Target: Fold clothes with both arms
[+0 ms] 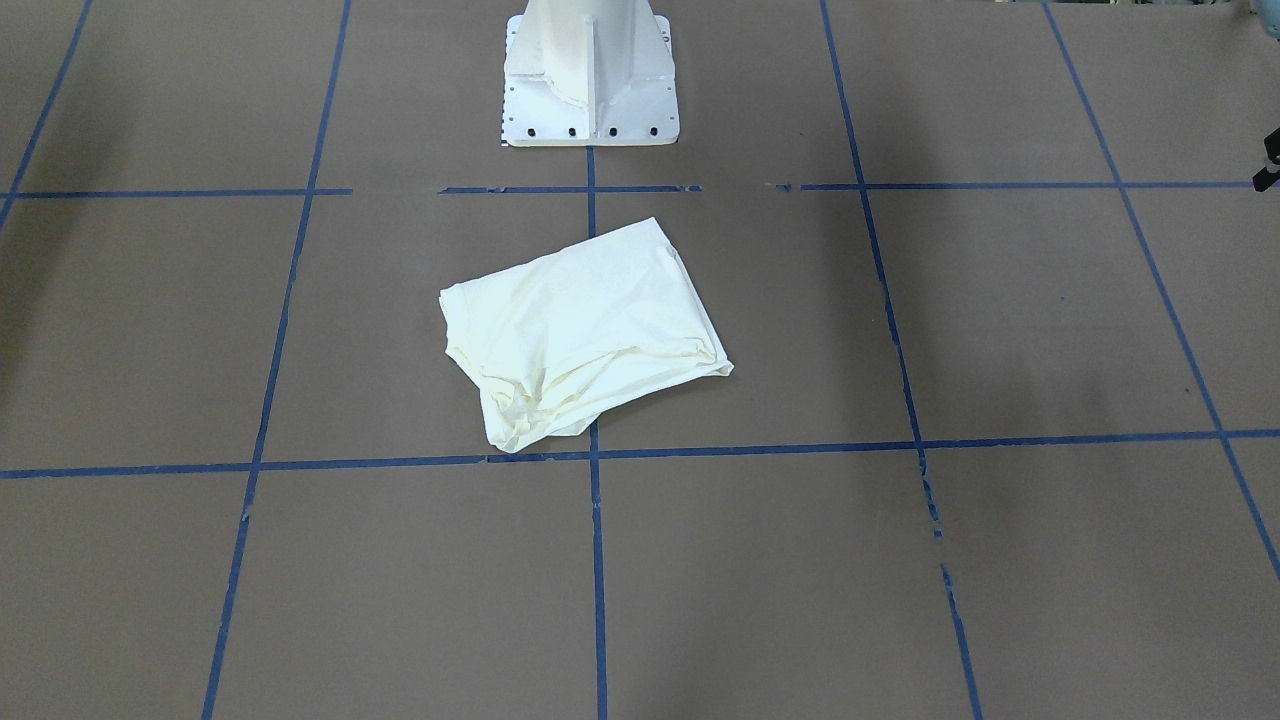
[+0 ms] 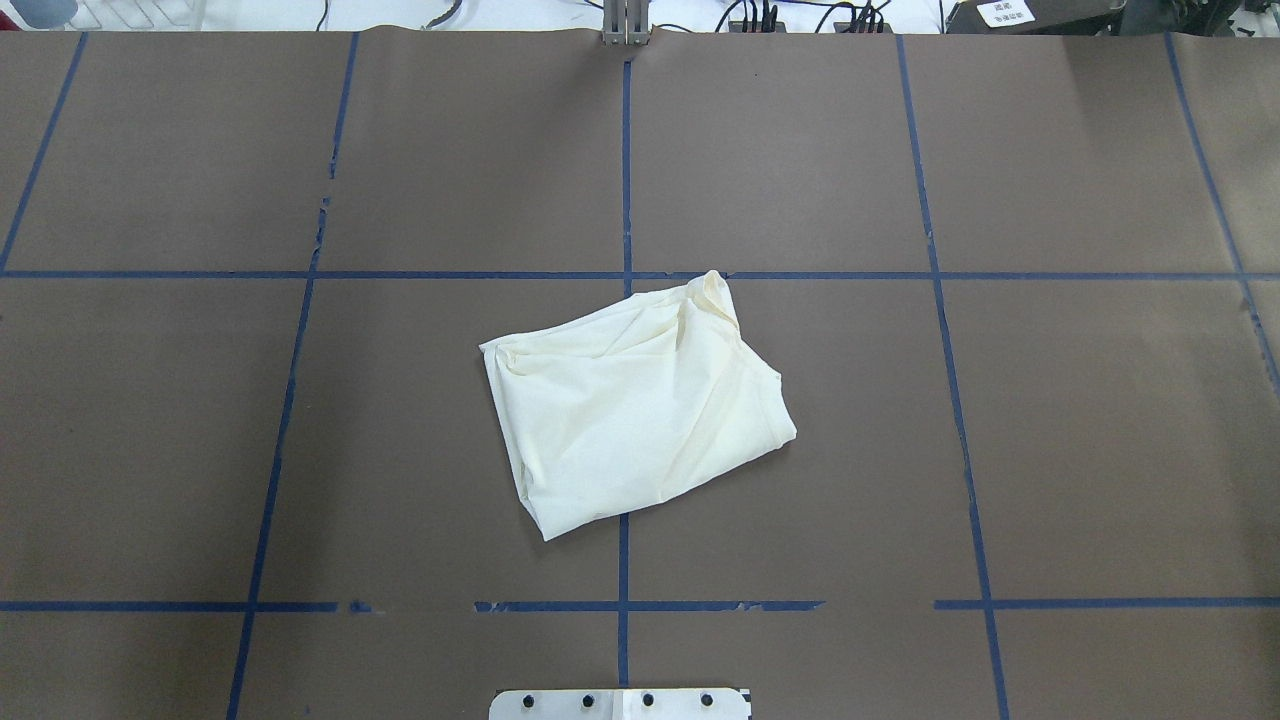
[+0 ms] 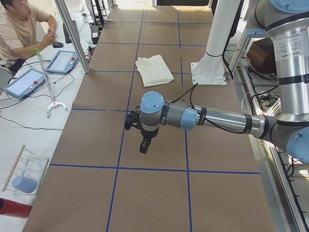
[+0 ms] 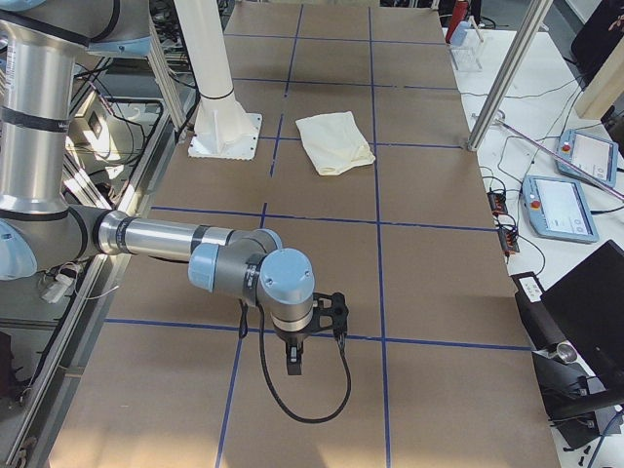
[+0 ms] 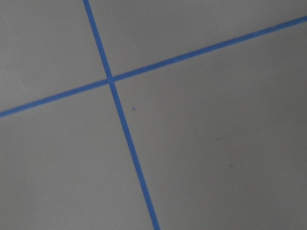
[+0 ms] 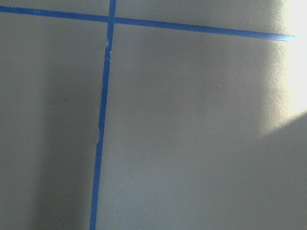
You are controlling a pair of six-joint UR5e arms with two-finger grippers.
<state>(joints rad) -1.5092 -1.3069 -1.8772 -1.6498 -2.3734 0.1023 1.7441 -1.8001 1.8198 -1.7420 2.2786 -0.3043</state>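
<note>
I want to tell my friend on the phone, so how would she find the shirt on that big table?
Start with the big brown table crossed by blue tape lines, and find the white pedestal base at one edge. A little in front of it, across the middle line, lies the folded T-shirt. It is the only soft, cream-white thing on the brown, and no print shows.

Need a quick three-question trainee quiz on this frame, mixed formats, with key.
1. True or false: a cat print shows on the folded T-shirt.
2. The left tool is: A) gripping a sleeve; B) over bare table, apart from the garment; C) pressing on the garment.
3. How many garments lie on the table?
Key: 1 false, only plain cream shows; 2 B; 3 one.
</note>
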